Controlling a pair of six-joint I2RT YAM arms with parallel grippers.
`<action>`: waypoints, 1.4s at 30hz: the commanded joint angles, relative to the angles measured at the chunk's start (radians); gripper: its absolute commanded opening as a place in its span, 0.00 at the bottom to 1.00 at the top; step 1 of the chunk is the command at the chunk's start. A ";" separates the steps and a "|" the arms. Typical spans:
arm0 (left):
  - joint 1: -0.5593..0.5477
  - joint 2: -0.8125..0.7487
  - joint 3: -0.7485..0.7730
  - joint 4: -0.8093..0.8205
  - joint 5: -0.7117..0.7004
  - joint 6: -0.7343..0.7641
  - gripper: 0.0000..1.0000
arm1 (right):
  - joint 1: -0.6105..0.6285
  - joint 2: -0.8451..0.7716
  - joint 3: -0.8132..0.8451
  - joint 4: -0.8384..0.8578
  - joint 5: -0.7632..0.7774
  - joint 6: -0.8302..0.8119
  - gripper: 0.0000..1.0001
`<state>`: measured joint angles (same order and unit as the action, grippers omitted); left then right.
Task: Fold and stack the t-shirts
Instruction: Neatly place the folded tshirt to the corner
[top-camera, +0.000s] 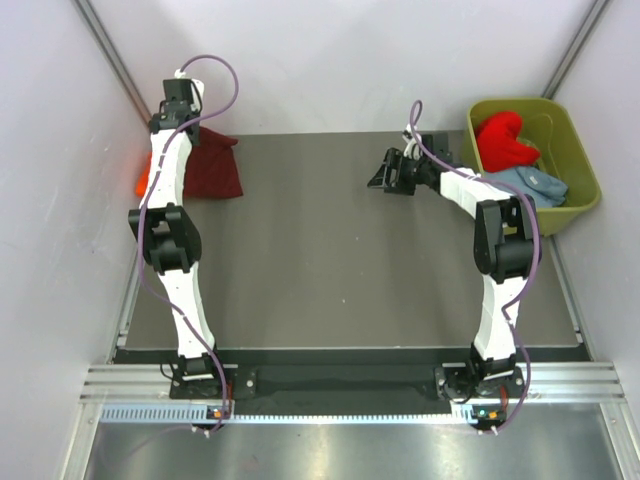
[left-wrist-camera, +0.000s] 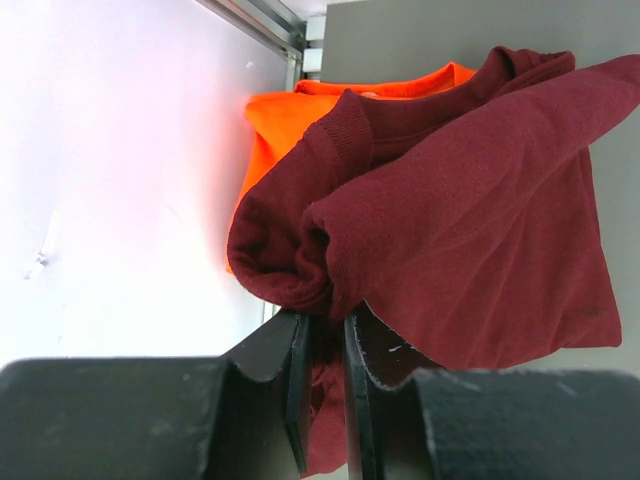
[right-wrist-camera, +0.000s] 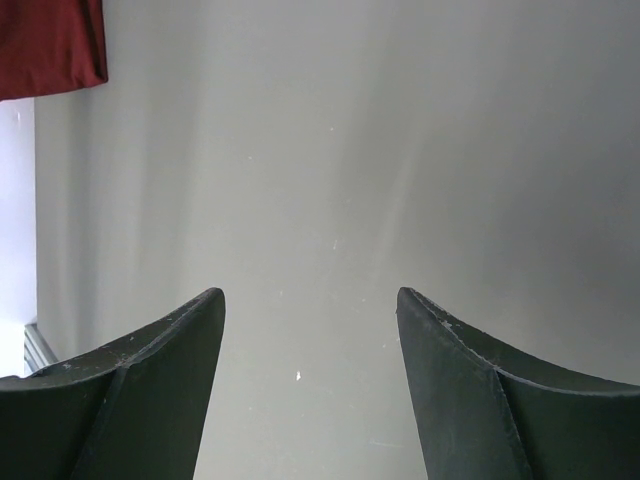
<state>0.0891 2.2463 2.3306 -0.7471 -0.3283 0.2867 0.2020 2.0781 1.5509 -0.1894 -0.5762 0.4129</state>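
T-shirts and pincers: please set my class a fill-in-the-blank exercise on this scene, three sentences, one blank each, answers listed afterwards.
1. The left pincer is shut on the top t-shirt, which is ____.
2. The right pincer stands ____ above the table.
3. The red t-shirt and the grey-blue t-shirt lie in the olive-green ____.
Missing words: maroon; open; tub.

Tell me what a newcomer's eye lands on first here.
The maroon shirt, lying over an orange shirt in the far left corner of the table, with the left fingers pinching its cloth. Next, the red shirt in the green tub at far right, while the right fingers hang open over bare table.
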 joint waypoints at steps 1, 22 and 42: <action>0.003 -0.103 0.059 0.098 -0.035 0.023 0.00 | 0.019 -0.015 0.023 0.051 -0.005 0.001 0.70; 0.001 -0.041 -0.119 0.388 -0.147 0.195 0.00 | 0.025 -0.042 -0.006 0.050 -0.001 -0.011 0.70; 0.015 0.176 -0.123 0.732 -0.362 0.321 0.00 | 0.025 -0.084 -0.048 0.030 0.018 -0.052 0.70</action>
<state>0.0978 2.4203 2.1555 -0.1448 -0.6315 0.5850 0.2142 2.0747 1.5043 -0.1860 -0.5674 0.3923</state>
